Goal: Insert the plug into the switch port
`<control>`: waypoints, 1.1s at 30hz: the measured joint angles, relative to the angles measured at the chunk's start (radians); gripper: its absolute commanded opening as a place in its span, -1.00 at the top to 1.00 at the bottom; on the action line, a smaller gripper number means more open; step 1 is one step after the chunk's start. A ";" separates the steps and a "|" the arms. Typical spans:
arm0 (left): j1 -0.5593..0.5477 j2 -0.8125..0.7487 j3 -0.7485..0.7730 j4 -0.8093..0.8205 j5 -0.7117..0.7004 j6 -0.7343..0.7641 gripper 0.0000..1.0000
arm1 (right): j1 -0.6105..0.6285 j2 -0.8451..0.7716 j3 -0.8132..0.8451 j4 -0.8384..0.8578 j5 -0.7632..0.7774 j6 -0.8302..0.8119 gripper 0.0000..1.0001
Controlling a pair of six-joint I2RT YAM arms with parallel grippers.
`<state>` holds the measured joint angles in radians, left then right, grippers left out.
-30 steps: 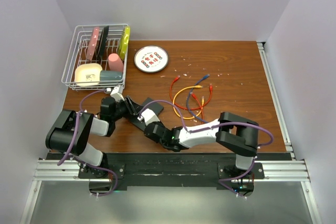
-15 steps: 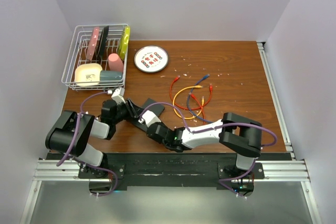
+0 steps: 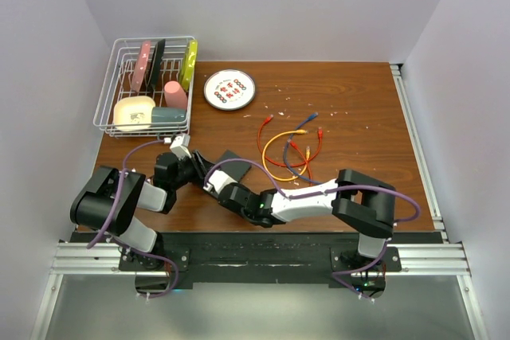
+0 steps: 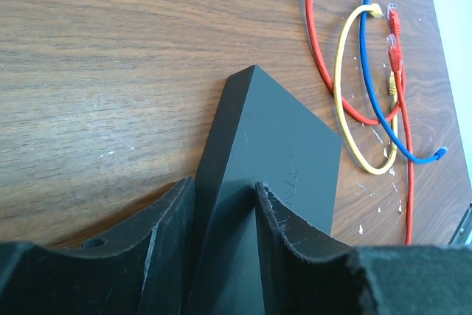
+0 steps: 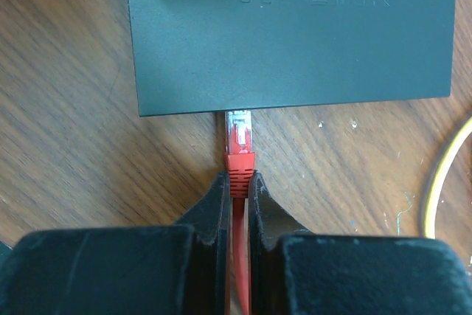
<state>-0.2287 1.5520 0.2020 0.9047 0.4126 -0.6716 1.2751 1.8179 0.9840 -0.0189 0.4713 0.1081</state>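
Note:
The switch [image 5: 295,35], a thin matte-black box, lies on the wooden table; it also shows in the top view [image 3: 235,162] and the left wrist view [image 4: 287,160]. My left gripper [image 4: 225,186] is shut on one end of the switch, with a finger on each side. My right gripper [image 5: 237,178] is shut on the red boot of a plug [image 5: 238,138]. The plug's clear tip meets the switch's near edge, and the port itself is hidden. In the top view the left gripper [image 3: 194,170] and the right gripper [image 3: 221,189] sit close together at the switch.
Loose red, yellow and blue cables [image 3: 291,149] lie right of the switch and show in the left wrist view [image 4: 369,71]. A wire dish rack [image 3: 151,85] stands at the back left. A round white plate [image 3: 229,89] lies beside it. Crumbs dot the table.
My right gripper has turned a little with the red plug, at the switch's edge. My left gripper and the switch have shifted slightly.

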 measured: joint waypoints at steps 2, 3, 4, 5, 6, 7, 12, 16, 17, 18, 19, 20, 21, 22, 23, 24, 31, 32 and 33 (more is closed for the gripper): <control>0.000 0.000 -0.001 0.002 0.000 0.000 0.17 | 0.000 0.002 0.005 -0.009 -0.002 -0.006 1.00; -0.001 0.000 -0.002 0.003 0.008 -0.005 0.17 | -0.001 0.003 0.005 0.000 -0.009 -0.008 1.00; -0.010 0.000 -0.007 0.007 0.010 -0.007 0.17 | -0.002 0.004 0.008 -0.003 -0.015 -0.009 1.00; -0.010 0.000 -0.008 0.008 0.010 -0.007 0.17 | -0.002 0.003 0.008 -0.004 -0.018 -0.008 1.00; -0.010 0.000 -0.009 0.010 0.010 -0.008 0.17 | -0.002 0.003 0.008 -0.003 -0.020 -0.007 1.00; -0.010 0.000 -0.009 0.011 0.010 -0.008 0.17 | -0.002 0.002 0.008 -0.003 -0.020 -0.006 1.00; -0.010 -0.002 -0.017 0.020 0.009 -0.010 0.17 | -0.002 -0.001 0.005 -0.003 -0.018 0.014 1.00; -0.010 -0.003 -0.019 0.021 0.009 -0.010 0.21 | -0.002 -0.001 0.005 -0.003 -0.014 0.030 1.00; -0.010 -0.004 -0.019 0.021 0.008 -0.013 0.21 | -0.002 -0.001 0.005 -0.003 -0.014 0.033 1.00; -0.010 -0.004 -0.021 0.021 0.006 -0.016 0.22 | -0.002 -0.001 0.005 -0.003 -0.014 0.035 1.00; -0.010 -0.005 -0.021 0.022 0.005 -0.017 0.22 | -0.002 -0.001 0.005 -0.003 -0.014 0.039 1.00; -0.010 -0.006 -0.021 0.021 0.005 -0.017 0.22 | -0.002 -0.001 0.005 -0.003 -0.014 0.042 1.00; -0.010 -0.006 -0.023 0.022 0.003 -0.018 0.22 | -0.002 -0.001 0.005 -0.004 -0.013 0.045 1.00; -0.011 -0.008 -0.024 0.022 0.002 -0.019 0.23 | -0.002 -0.001 0.005 -0.003 -0.013 0.048 1.00; -0.013 -0.010 -0.026 0.022 0.000 -0.019 0.23 | -0.002 -0.001 0.005 -0.003 -0.013 0.051 1.00; -0.014 -0.012 -0.027 0.023 -0.004 -0.021 0.23 | -0.002 -0.001 0.005 -0.003 -0.012 0.053 1.00; -0.020 -0.017 -0.044 0.042 -0.023 -0.027 0.30 | 0.000 -0.002 -0.017 0.047 -0.010 0.056 1.00; -0.022 -0.017 -0.047 0.047 -0.027 -0.028 0.31 | 0.000 -0.004 -0.024 0.058 -0.010 0.056 1.00; -0.023 -0.017 -0.050 0.053 -0.031 -0.029 0.31 | 0.001 -0.005 -0.028 0.067 -0.010 0.055 1.00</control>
<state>-0.2520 1.5349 0.1520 0.9573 0.3813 -0.7010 1.2758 1.8126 0.9558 0.0483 0.4614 0.1631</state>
